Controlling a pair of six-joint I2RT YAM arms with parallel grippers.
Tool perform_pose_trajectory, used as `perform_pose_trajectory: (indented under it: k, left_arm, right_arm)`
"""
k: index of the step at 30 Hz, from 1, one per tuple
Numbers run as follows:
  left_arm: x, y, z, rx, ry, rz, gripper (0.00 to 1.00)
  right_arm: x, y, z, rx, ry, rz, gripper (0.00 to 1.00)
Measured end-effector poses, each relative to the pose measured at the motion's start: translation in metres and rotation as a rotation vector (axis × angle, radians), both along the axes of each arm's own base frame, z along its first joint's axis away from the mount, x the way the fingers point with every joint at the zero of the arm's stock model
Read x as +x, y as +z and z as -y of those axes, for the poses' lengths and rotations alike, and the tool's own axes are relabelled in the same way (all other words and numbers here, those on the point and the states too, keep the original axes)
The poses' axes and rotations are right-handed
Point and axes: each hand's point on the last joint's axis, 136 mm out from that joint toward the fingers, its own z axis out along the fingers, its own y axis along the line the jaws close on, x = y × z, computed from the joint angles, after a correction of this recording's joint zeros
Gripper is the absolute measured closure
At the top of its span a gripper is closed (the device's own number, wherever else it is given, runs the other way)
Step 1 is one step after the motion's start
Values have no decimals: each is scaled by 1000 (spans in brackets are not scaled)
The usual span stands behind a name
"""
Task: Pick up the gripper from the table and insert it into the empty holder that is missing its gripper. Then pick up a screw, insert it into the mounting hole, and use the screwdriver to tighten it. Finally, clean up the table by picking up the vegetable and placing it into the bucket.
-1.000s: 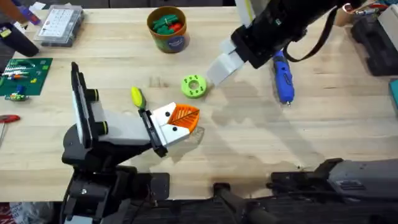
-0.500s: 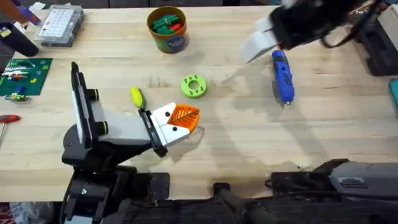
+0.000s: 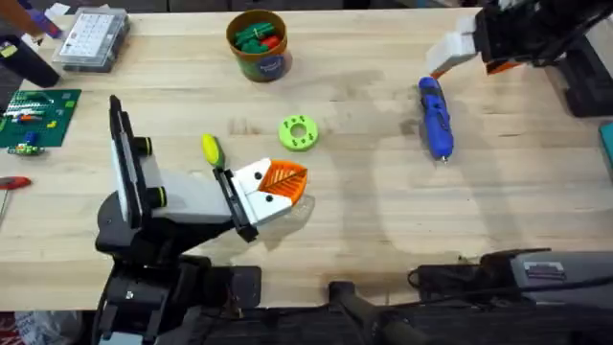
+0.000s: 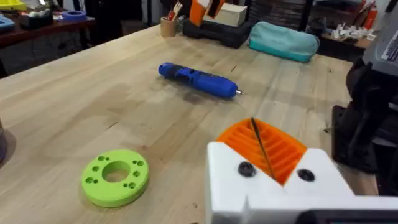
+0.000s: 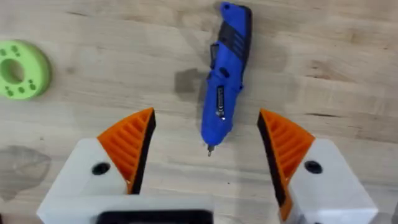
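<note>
The blue screwdriver (image 3: 436,117) (image 4: 198,79) lies on the table at the right, its metal tip toward the front edge. My right gripper (image 3: 450,56) (image 5: 206,119) hovers open above its far end, and the tool (image 5: 224,81) shows between the spread orange pads (image 5: 132,140). My left gripper (image 3: 280,184) (image 4: 254,127) rests low at the middle left, shut with nothing held. A small yellow-green vegetable (image 3: 210,148) lies just beside it. The orange-brown bucket (image 3: 259,59) at the back holds green and red vegetables. The holder and the screw are out of view.
A green disc with holes (image 3: 298,133) (image 4: 115,177) (image 5: 22,68) lies mid-table. A clear compartment box (image 3: 91,38), a green circuit board (image 3: 34,117) and a red-handled tool (image 3: 11,182) sit at the left. A black case (image 3: 579,67) and a teal pouch (image 4: 283,40) are at the right.
The right arm has swung from beside the green disc up and to the right, ending over the screwdriver's far end. The left arm has stayed still.
</note>
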Motion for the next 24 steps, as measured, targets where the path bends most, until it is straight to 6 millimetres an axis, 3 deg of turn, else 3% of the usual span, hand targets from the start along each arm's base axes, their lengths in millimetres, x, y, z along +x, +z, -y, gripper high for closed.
perform_pose_trajectory:
  k: [6, 13, 24]
  left_arm:
    - [0, 0, 0, 0, 0, -1, 996]
    - [0, 0, 0, 0, 0, -1, 996]
    - [0, 0, 0, 0, 0, -1, 996]
  right_arm:
    - [13, -39, 17, -8, -44, -93, 26]
    - [30, -91, 17, -6, -52, -194, 26]
    - [46, -143, 16, 17, -57, -267, 26]
